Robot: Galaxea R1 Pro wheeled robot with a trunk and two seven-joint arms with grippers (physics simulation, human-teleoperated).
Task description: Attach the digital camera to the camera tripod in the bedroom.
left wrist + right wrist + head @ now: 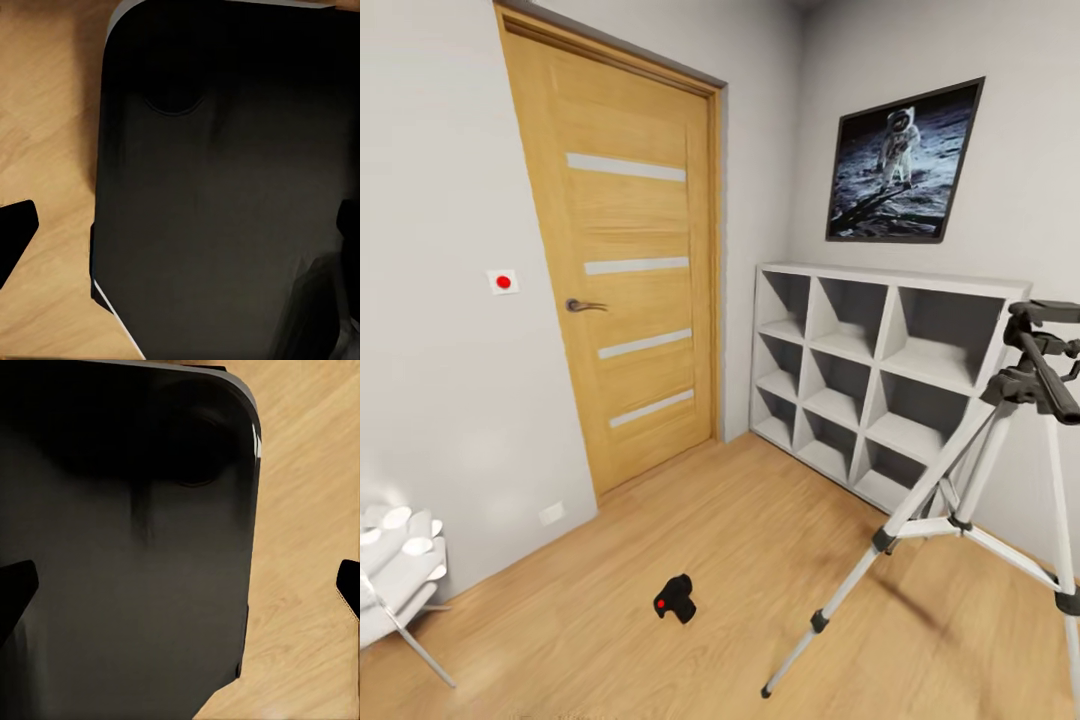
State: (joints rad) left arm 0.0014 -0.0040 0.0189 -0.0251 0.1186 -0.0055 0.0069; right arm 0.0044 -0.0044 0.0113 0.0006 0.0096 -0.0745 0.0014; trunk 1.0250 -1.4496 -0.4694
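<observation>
you'd grip the digital camera (676, 598), light, rigid, slick, across its body; both grippers' jaws spread wide, empty.

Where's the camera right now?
In the head view the camera lies on the wood floor, low and centre-left, in front of the door and left of the tripod, apart from its legs.

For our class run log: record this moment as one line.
phase: approach | small black camera with red button: on wood plank floor, apart from tripod | silver-legged tripod with dark head: upright, head bare | both grippers: open, holding nothing
</observation>
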